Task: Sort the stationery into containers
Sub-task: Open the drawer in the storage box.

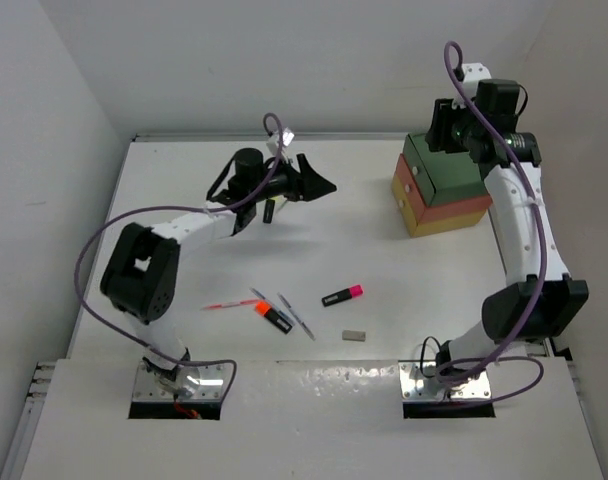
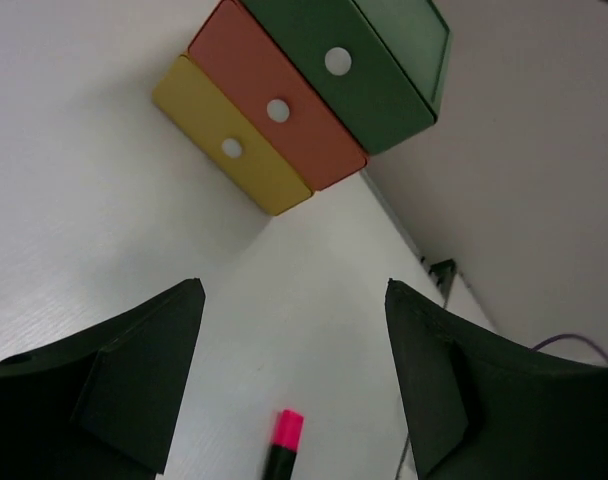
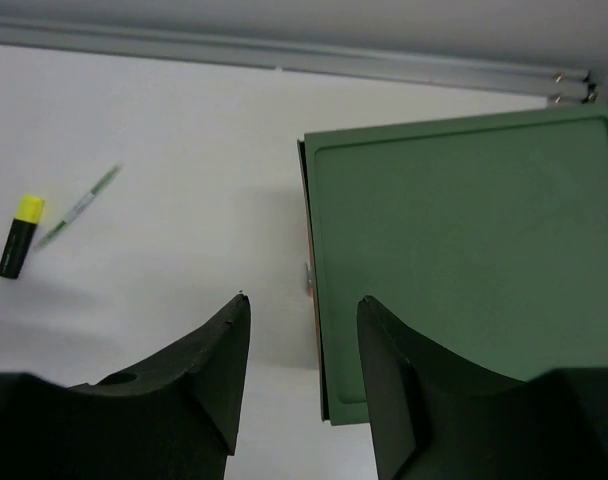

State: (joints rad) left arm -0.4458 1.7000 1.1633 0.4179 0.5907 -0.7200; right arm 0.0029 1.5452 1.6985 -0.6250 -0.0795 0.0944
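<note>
White tabletop (image 1: 184,180) shut in by walls (image 1: 44,120) at 9, 12 and 3 o'clock; near edge at 6 o'clock taken up by the two arm bases (image 1: 179,385). Stack of drawers (image 1: 439,190) at 2 o'clock, close to the 3 o'clock wall: green on top, coral-red under it, yellow at the bottom. Broad bare room across the middle and along the 12 o'clock edge.

Loose stationery gathered toward 6 o'clock. Pink-capped highlighter (image 1: 342,294) nearest the centre, small grey eraser (image 1: 354,336) near it on the 6 o'clock side. Orange-capped highlighter (image 1: 272,316) at 7 o'clock, grey pen (image 1: 296,316) just beside it, red pen (image 1: 227,304) out at 8 o'clock. Yellow-capped highlighter (image 1: 269,210) well apart at 10 o'clock, beneath the left arm (image 1: 199,225).

Left jaws: held above the tabletop near 11 o'clock, aimed toward the stack, spread wide, gripping nothing and touching nothing. In the wrist view, only the pink cap low in the gap, lying on the tabletop below.

Right jaws: over the 9 o'clock edge of the green drawer (image 1: 446,172), parted but narrower than the left, nothing between them. Contact with the green top: none.
</note>
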